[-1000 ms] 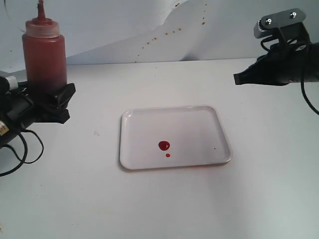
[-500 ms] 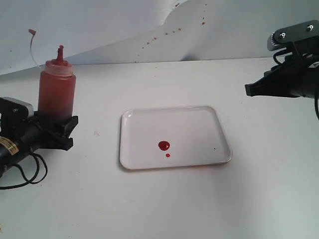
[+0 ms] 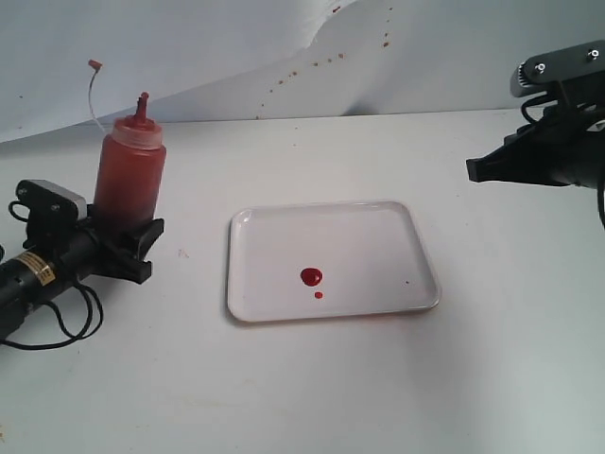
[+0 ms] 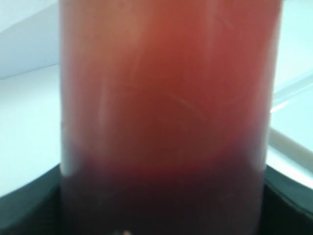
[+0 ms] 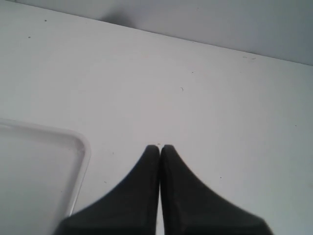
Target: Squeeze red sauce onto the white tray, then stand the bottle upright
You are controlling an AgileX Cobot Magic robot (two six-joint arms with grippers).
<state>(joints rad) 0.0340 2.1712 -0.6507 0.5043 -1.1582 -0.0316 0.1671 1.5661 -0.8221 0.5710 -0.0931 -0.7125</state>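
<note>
The red-orange squeeze bottle (image 3: 129,180) stands upright at the left of the table, nozzle up, its tethered cap hanging off to the side. My left gripper (image 3: 128,238) holds the bottle's lower part; up close the bottle (image 4: 166,107) fills the left wrist view. The white tray (image 3: 378,232) lies mid-table with a coin-sized blob of red sauce (image 3: 311,276) and a small drop beneath it. My right gripper (image 3: 470,170) hovers far right, shut and holding nothing. In the right wrist view its tips (image 5: 160,147) sit beside the tray's corner (image 5: 80,147).
A white backdrop with small reddish-brown specks (image 3: 321,61) rises behind the table. Black cable loops (image 3: 71,317) trail on the table under the left arm.
The left gripper has lowered the bottle to the table and shifted it a little right, toward the tray. The right gripper drew back to the right.
</note>
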